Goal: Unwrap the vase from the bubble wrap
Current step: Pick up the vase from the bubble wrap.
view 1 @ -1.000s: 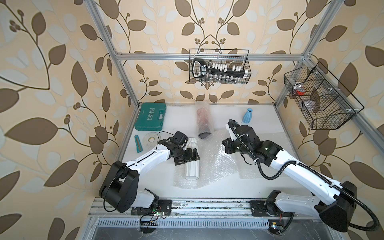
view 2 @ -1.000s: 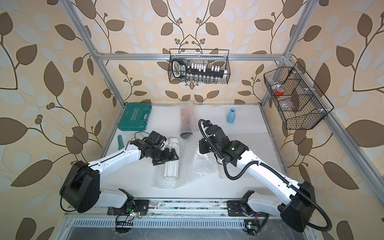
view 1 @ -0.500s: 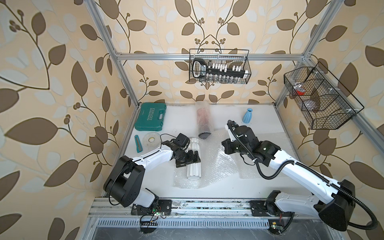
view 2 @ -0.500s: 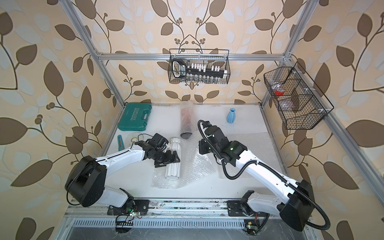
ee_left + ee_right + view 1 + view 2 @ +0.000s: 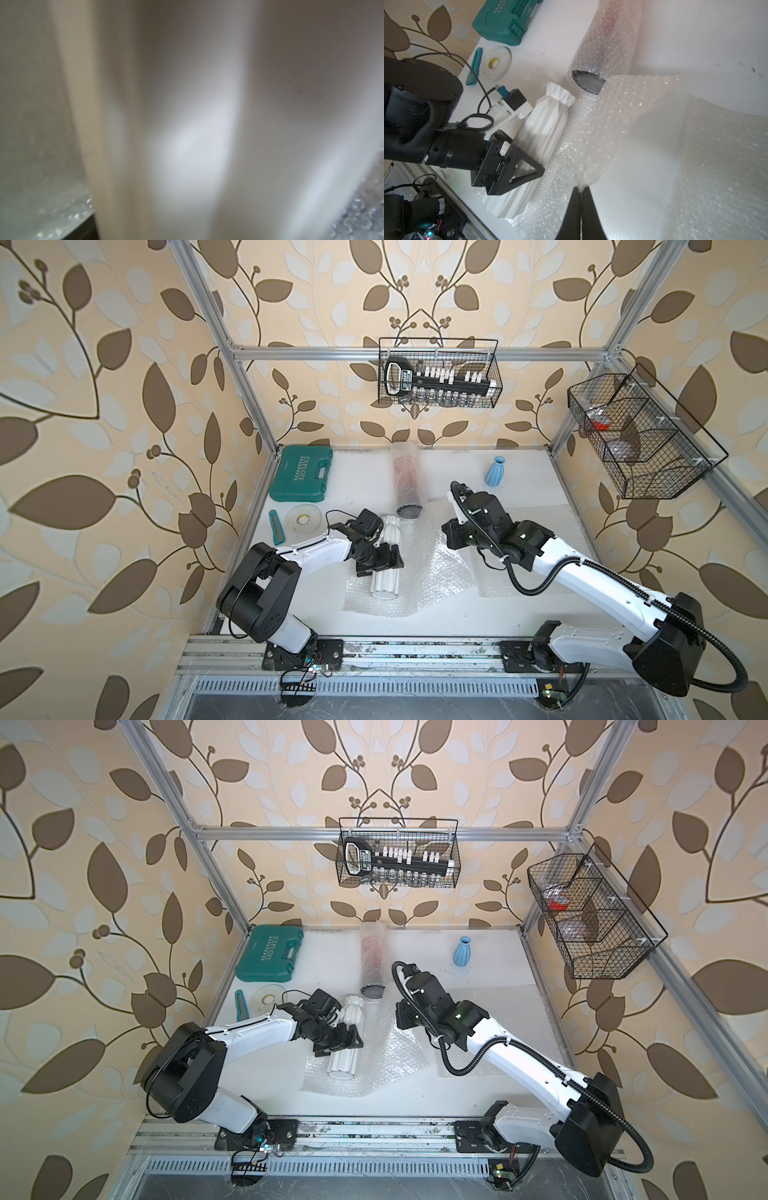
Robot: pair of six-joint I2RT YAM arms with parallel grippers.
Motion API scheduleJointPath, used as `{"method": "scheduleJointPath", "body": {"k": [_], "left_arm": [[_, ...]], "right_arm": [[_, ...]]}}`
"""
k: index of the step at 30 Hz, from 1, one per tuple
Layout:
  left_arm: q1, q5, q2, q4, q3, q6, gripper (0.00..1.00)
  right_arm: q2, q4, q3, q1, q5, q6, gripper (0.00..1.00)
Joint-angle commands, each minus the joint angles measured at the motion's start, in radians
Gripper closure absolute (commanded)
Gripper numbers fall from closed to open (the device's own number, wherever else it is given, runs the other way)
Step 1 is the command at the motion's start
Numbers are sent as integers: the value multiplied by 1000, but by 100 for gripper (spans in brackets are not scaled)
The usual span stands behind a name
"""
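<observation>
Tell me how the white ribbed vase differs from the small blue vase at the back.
The white ribbed vase lies on its side on the bubble wrap; the small blue vase stands upright on bare table. The white is longer, fluted; the blue shorter, ribbed too. The left gripper straddles the white, not the blue. Both are unwrapped.

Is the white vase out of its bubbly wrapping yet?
Nearly. Done: the white vase lies bare on the opened bubble wrap. In hand: the right gripper pinches a raised fold of the sheet, and the left gripper straddles the vase; a firm grip is unclear. Still to do: getting the vase off the sheet.
</observation>
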Motion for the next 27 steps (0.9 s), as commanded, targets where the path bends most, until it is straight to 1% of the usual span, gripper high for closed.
{"method": "scheduleJointPath", "body": {"k": [1, 7, 14, 16, 20, 21, 23, 24, 26, 27], "left_arm": [[-12, -6, 8, -36, -1, 9, 15], [-13, -28, -33, -53, 9, 28, 27], [-12, -38, -74, -38, 34, 97, 31], [-13, -50, -113, -34, 44, 122, 32], [-13, -77, -156, 5, 53, 187, 32], [-12, -85, -171, 16, 53, 201, 32], [-12, -90, -196, 39, 47, 232, 32], [-12, -93, -208, 47, 46, 250, 32], [-13, -95, -228, 58, 46, 275, 32], [-12, -94, -240, 63, 44, 289, 32]], "right_arm": [[7, 6, -16, -3, 26, -1, 100], [7, -22, -18, -2, 87, -1, 100], [3, -54, -29, -3, 163, 8, 100], [1, -66, -33, -3, 200, 23, 87], [-5, -90, -49, -3, 284, 54, 50], [-6, -99, -52, -3, 304, 65, 43], [-6, -116, -57, -7, 341, 86, 34], [-5, -127, -58, -11, 352, 97, 31], [-12, -128, -66, -11, 350, 110, 28], [-16, -121, -73, -41, 330, 112, 27]]}}
